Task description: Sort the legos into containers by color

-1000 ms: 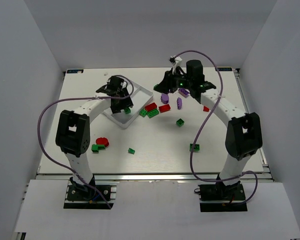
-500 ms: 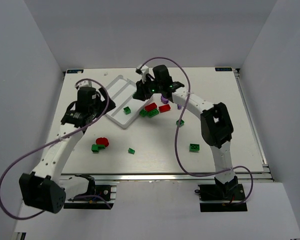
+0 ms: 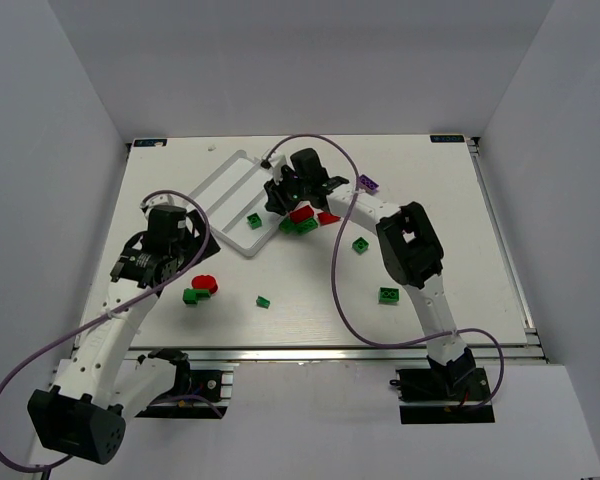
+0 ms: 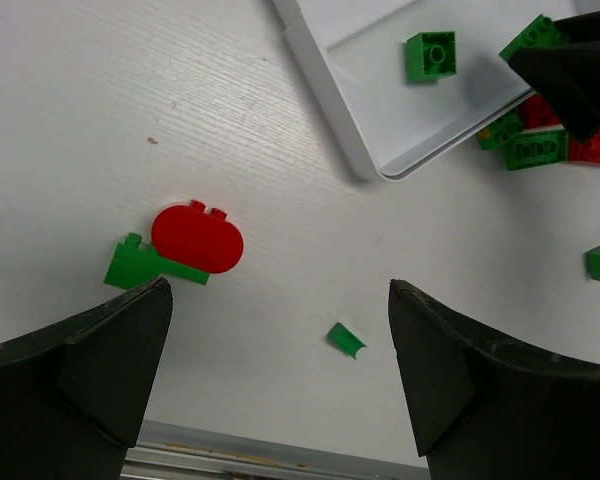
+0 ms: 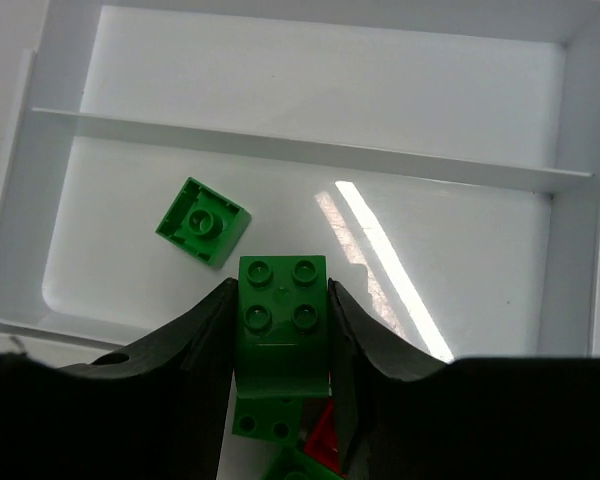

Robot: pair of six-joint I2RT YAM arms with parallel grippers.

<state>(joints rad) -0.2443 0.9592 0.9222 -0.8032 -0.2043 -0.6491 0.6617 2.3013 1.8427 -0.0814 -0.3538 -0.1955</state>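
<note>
Top external view: white table (image 3: 310, 290), two arms bolted at its near edge. The white tray (image 3: 223, 180) lies at an angle on the far left part of the table; its dividers run lengthwise.

Right arm reaches across to the tray's near-right end. Right wrist view: right gripper (image 5: 280, 290) is closed narrow on a green four-stud brick (image 5: 282, 320), studs facing the camera. The brick hangs over the near wall of the tray's end compartment. Whether it touches the tray cannot be told.

One green square brick (image 5: 202, 221) already lies in that same compartment, slightly turned. The next compartment, past the divider, shows no bricks in this view.

Just outside the tray, under the held brick, sits a small cluster of red and green bricks (image 3: 302, 220).

Left wrist view: left gripper (image 4: 280, 290) is spread wide, holding nothing, above bare table near the tray's corner. Below it lie a red rounded brick (image 4: 197, 237) touching a green brick (image 4: 135, 265), and near them, apart, a small green piece (image 4: 346, 339).

Loose on the right half: a purple brick (image 3: 368, 184) and two green bricks (image 3: 360, 245), well apart.
</note>
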